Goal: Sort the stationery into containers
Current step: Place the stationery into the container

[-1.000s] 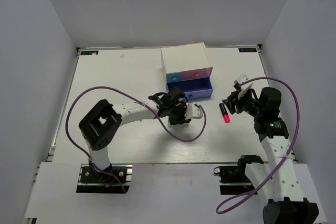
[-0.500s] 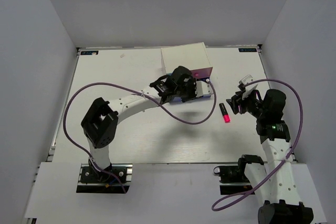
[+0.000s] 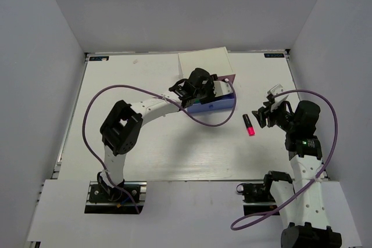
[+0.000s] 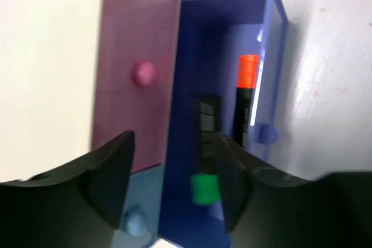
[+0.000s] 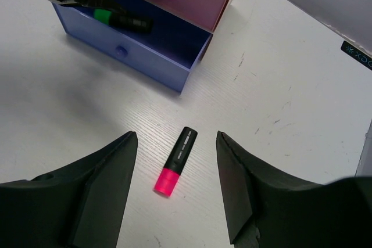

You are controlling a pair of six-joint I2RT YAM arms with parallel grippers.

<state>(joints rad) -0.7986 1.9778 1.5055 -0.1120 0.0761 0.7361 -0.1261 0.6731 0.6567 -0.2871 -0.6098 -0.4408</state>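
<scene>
The white box (image 3: 203, 62) has its wide periwinkle drawer (image 4: 273, 56) pulled open. In it lie a green-capped highlighter (image 4: 204, 189) and an orange-capped highlighter (image 4: 247, 94). My left gripper (image 4: 174, 166) hangs open over the drawer, its jaws either side of the green one, which also shows in the right wrist view (image 5: 122, 20). The pink-capped highlighter (image 5: 175, 160) lies on the table right of the box. My right gripper (image 5: 175, 149) is open up to the right of it. The pink cylinder and the silver piece are out of view.
The pink drawer (image 4: 136, 74) and the light blue drawer (image 4: 136, 216) are shut. My left arm (image 3: 151, 111) stretches across the table in front of the box. Grey walls close in the table on three sides.
My left gripper moved from the table in front of the box up over the open periwinkle drawer, bringing the green highlighter, which now lies inside. The right gripper barely shifted.
</scene>
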